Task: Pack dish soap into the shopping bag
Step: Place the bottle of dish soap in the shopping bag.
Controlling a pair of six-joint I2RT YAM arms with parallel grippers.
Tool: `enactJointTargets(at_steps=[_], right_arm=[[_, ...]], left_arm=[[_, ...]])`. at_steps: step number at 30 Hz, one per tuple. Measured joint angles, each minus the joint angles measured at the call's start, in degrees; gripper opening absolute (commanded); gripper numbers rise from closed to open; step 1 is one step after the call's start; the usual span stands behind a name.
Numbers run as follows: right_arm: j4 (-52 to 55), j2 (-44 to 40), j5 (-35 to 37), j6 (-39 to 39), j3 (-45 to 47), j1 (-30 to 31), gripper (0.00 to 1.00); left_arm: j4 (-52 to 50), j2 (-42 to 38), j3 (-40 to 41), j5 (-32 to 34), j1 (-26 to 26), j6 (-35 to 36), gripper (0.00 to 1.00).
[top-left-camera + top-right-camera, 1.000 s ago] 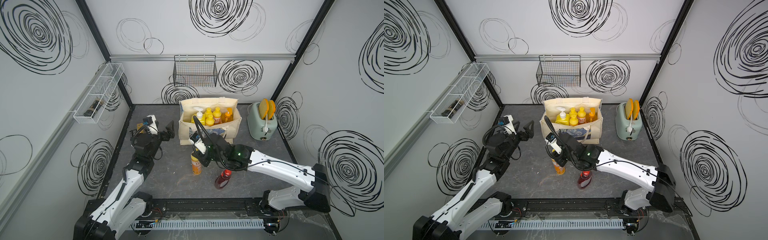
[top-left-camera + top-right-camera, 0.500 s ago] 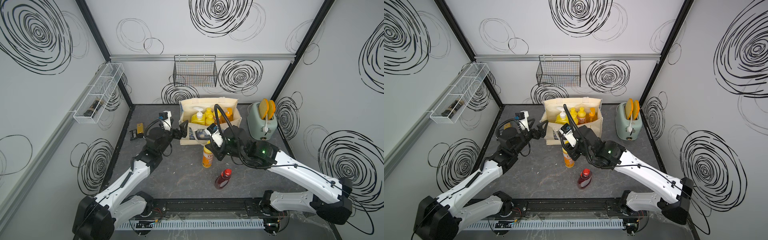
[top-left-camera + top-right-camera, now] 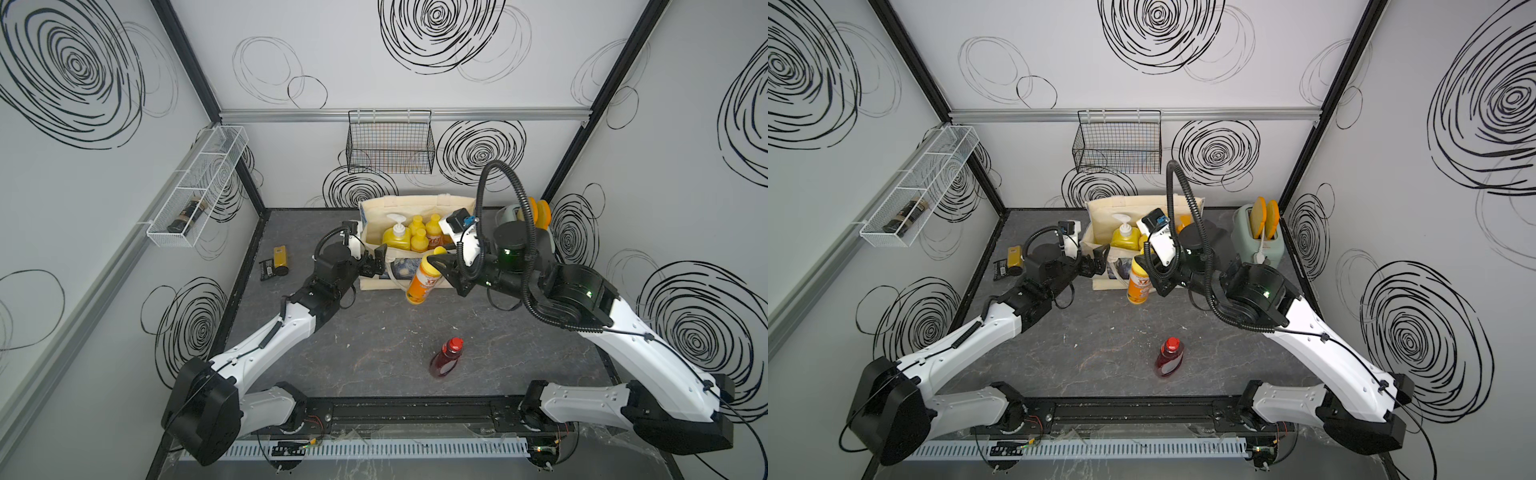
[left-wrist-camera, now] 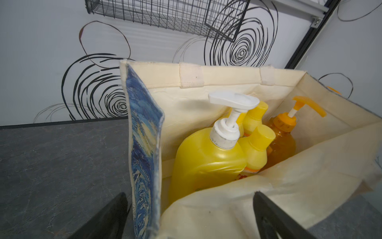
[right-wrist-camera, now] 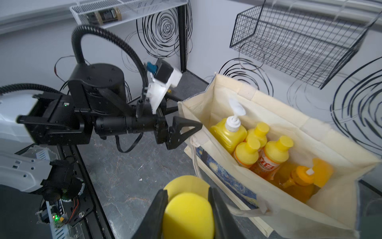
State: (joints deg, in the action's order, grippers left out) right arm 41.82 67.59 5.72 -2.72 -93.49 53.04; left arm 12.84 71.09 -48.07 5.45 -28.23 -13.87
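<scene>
The cream shopping bag [image 3: 415, 204] stands open at the back of the table, its starry picture facing me. Inside are a yellow pump bottle [image 4: 206, 157], an amber pump bottle [image 4: 283, 142] and orange yellow-capped bottles [image 5: 272, 153]. My right gripper [image 5: 187, 196] is shut on the cap end of another orange dish soap bottle [image 3: 422, 280], which hangs tilted just in front of the bag's front wall. My left gripper [image 4: 189, 195] is open, its jaws astride the bag's front-left corner. A dark-red, red-capped bottle [image 3: 444, 359] is on the table near the front.
A green toaster [image 3: 1258, 241] stands right of the bag. Small yellow-and-black packets [image 3: 276, 262] lie at the table's left edge. A black wire basket [image 3: 390, 145] hangs on the back wall and a white wire shelf [image 3: 195, 187] on the left wall.
My right arm has carried the orange bottle up from mid-table to the bag's front. My left gripper has travelled right to the bag's front-left corner.
</scene>
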Motion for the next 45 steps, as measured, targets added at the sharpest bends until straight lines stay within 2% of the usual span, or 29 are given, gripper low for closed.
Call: enactJointTargets(at_steps=[8,21,29,45], right_arm=[[-0.3,3.0,-0.3,0.9,-8.6,-8.0,0.12],[-3.0,10.8,-0.5,2.8,-8.9,-19.3,0.11],[-5.5,11.4,-1.0,3.1,-8.2,-21.6,0.11],[-9.7,15.7,-2.3,3.5,-4.7,-22.1,0.1]], left_arm=[[-5.7,2.1,-3.3,0.0,-0.8,4.5,0.96],[-9.9,3.5,-4.9,0.1,-3.0,9.5,0.96],[-9.9,3.4,-5.0,0.6,-3.6,10.4,0.96],[-9.9,3.4,-5.0,1.1,-3.9,10.7,0.96]])
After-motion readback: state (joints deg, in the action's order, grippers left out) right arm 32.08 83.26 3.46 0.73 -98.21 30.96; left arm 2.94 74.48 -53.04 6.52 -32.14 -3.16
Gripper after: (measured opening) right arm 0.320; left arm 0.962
